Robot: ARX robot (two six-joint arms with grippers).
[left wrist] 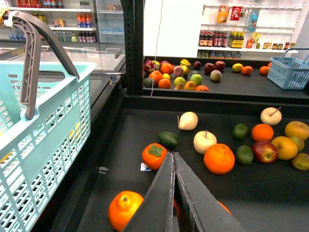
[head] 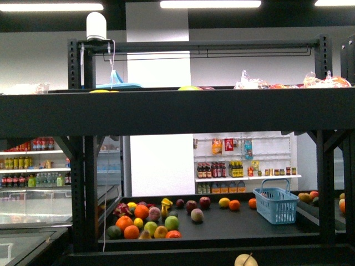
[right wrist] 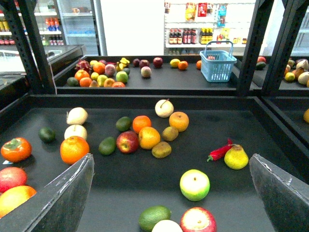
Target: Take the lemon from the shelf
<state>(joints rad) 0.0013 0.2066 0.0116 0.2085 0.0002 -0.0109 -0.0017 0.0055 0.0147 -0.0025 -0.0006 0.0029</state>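
Observation:
The shelf is a black rack whose black tray tiers hold loose fruit. I cannot single out the lemon. One candidate is a small yellow fruit on the far tray, which also shows as a yellow fruit in the front view. Another is a yellow pear-shaped fruit beside a red chilli. My right gripper is open wide above the near tray, over a green-white apple. My left gripper is shut and empty, low over the tray, with orange fruit partly hidden under it. Neither arm shows in the front view.
A pale turquoise basket with a grey handle stands close by the left gripper. A blue basket sits on the far tray. Thick black uprights flank the near tray. Oranges, apples, avocados and limes are scattered about.

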